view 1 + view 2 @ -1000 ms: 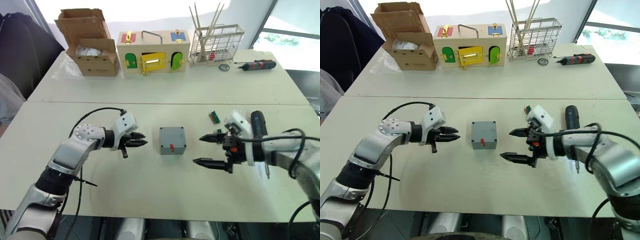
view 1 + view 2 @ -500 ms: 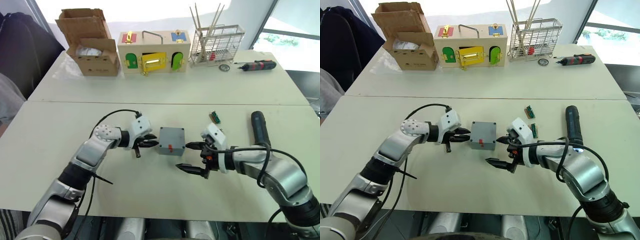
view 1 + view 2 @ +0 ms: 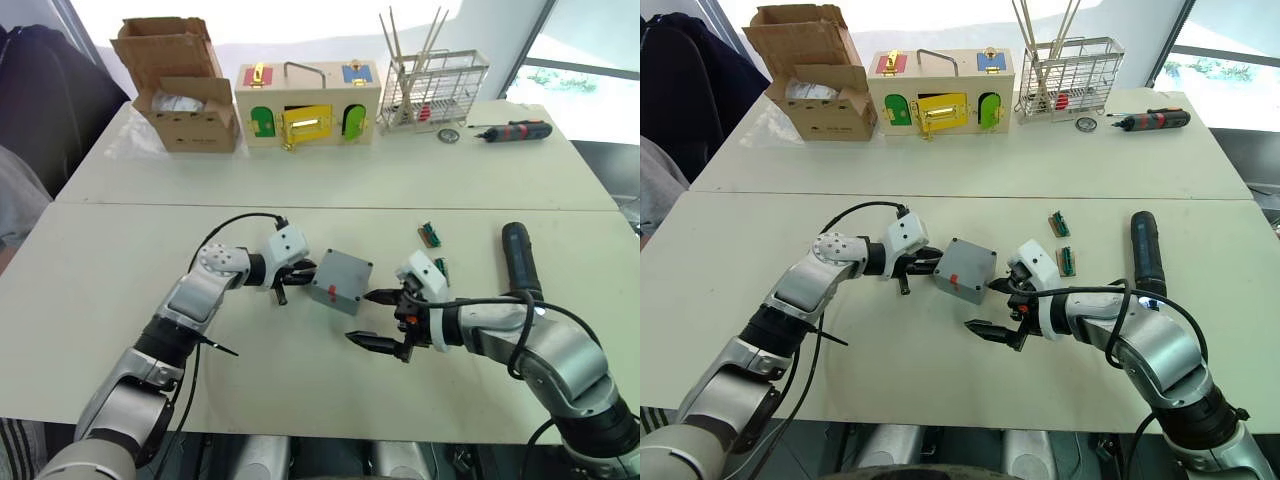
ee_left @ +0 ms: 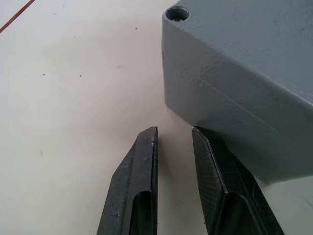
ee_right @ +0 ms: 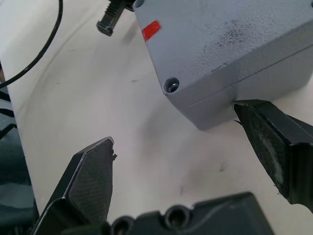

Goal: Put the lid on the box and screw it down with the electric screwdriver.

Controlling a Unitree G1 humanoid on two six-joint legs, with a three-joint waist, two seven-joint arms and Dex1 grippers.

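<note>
Still at the positioning step, no screwing begun. Small square grey plastic box with a red mark sits mid-table, skewed, squeezed between the two tools. In the wrist views a seam line runs round the side and screw holes show at the top corners, so lid probably already seated on it; hard to confirm from here.

Left gripper at the box's far side from the other arm, black fingers drawn nearly together with a thin gap, holding nothing; one finger lies right against the box's lower wall, apparently touching, acting as a pusher or stop.

Right gripper spread wide, empty. One black finger tip just at the box's lower corner, other finger well clear over bare white table.

Thick black cylindrical electric screwdriver lies untouched on the table just beyond the right forearm, well apart from the box. Two small green parts near the right wrist, not identifiable.

Next, likely: square the box up and steady it with the left tool, back the right one off, swing it to the screwdriver, grasp round the barrel. Then bit onto a corner hole. Risk: box skids on the smooth top when pushed from one side only.
</note>
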